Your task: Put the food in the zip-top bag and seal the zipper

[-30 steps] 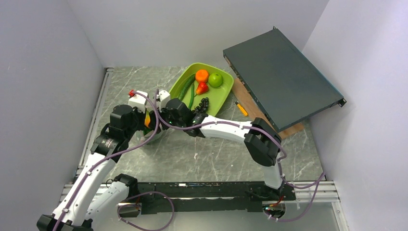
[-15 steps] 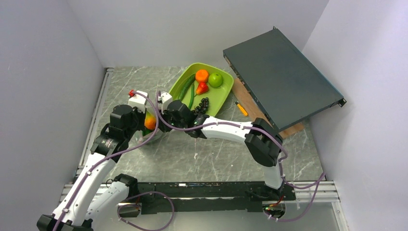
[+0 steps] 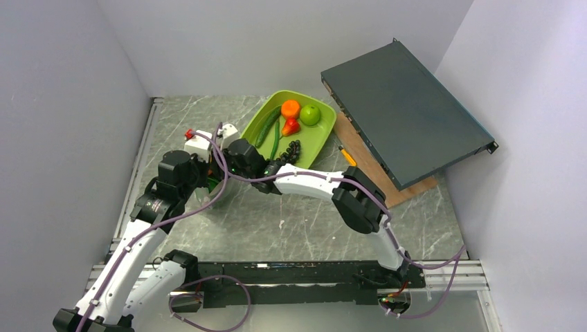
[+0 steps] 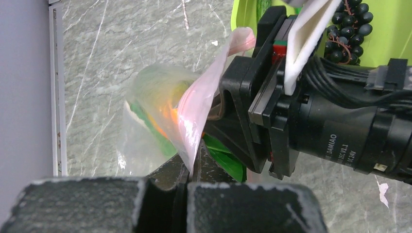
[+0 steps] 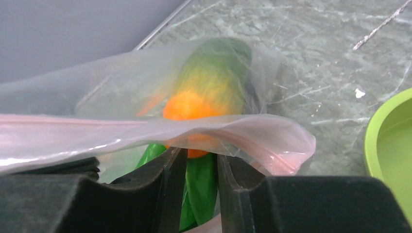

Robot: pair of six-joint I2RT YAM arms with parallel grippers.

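Right wrist view: our right gripper (image 5: 200, 167), wide a second ago, now is empty, just behind the orange-yellow food (image 5: 201, 187) in the mouth of the bag (image 5: 121, 87); our left gripper (image 4: 187, 180) squeezes the pink strip (image 4: 197, 116) tight; we think this piece is nearly in.

Desk (image 3: 291, 221): grey marbled top, metal rail (image 3: 138, 173) along its left edge. Plain pale walls (image 3: 62, 104) enclose three sides. At right, a dark flat metal case (image 3: 405, 111) rests tilted on a wooden board (image 3: 408, 188). Lighting even.
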